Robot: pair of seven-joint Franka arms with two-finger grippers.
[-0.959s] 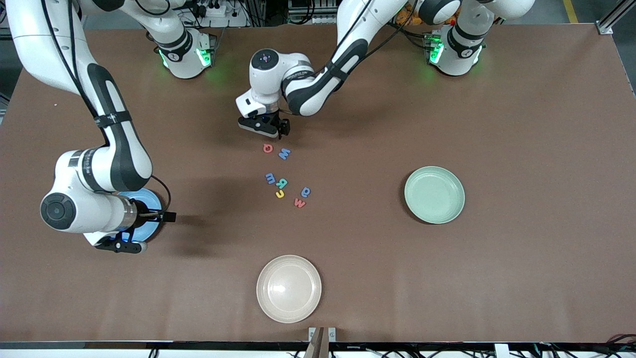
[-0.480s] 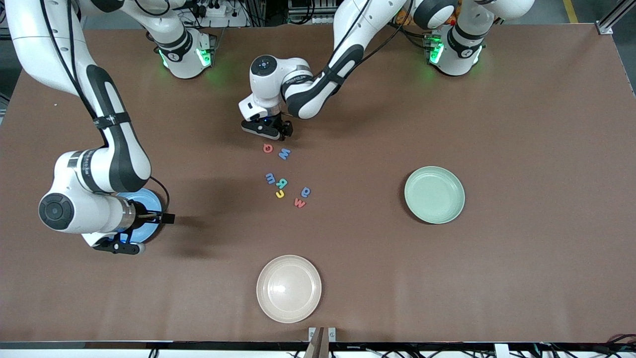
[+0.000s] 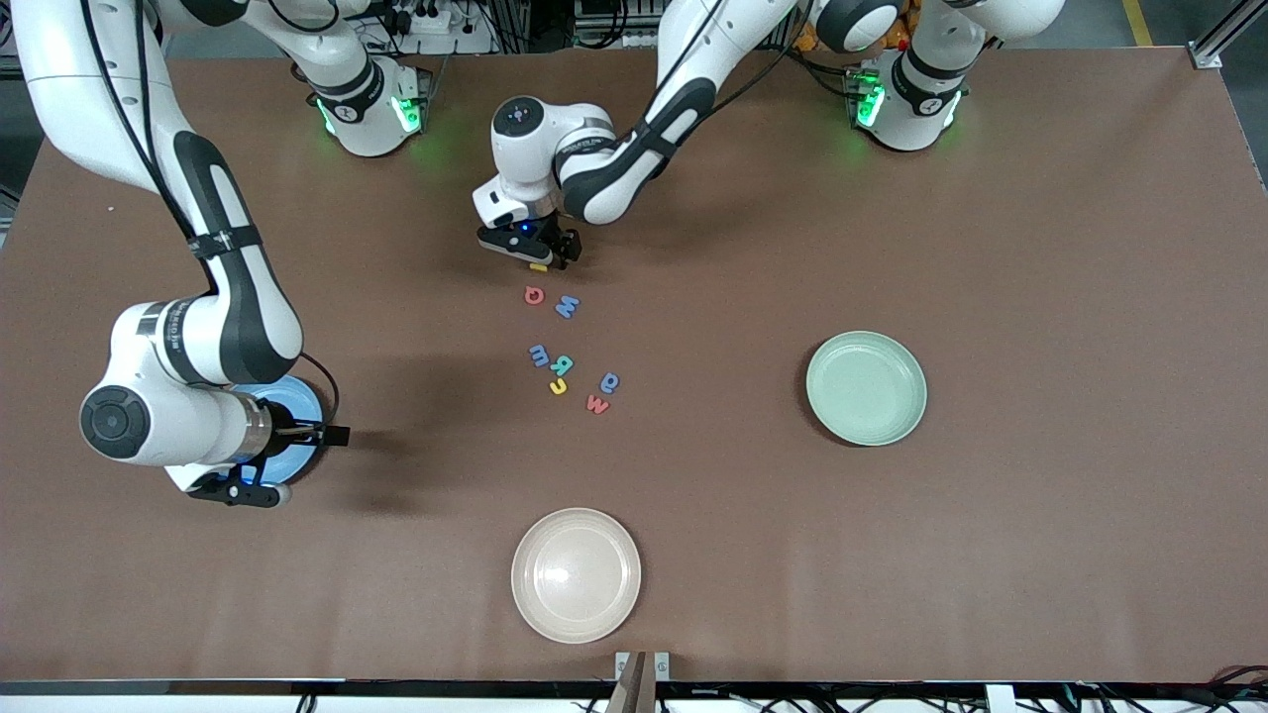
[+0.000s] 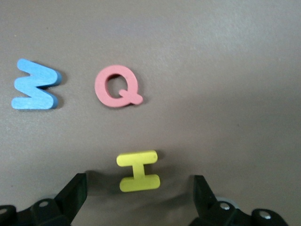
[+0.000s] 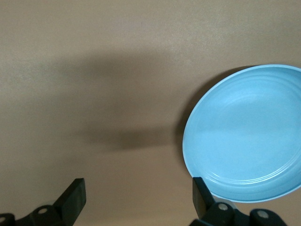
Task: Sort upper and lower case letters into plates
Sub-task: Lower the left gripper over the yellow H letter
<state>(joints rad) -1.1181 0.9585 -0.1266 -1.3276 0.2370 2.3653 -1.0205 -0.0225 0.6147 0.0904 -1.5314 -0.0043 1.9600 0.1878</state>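
Lying flat on bare table, the yellow I (image 4: 138, 171) sits between my left gripper's (image 4: 136, 197) spread fingers, apart from both, with the red Q (image 4: 116, 87) near it. My right gripper (image 5: 136, 200) waits, spread, beside the light blue plate's (image 5: 244, 136) rim.

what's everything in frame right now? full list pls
yellow I: 1, yellow, on table between the open left gripper's fingers
red Q: 1, red, beside blue W
other letters: 5, blue, teal, yellow, red; cluster nearer the camera
green plate: 1, pale green, toward left arm's end
blue plate: 1, light blue, under right arm's wrist
cream plate: 1, nearest camera
left gripper: open, over the I
right gripper: open, beside blue plate
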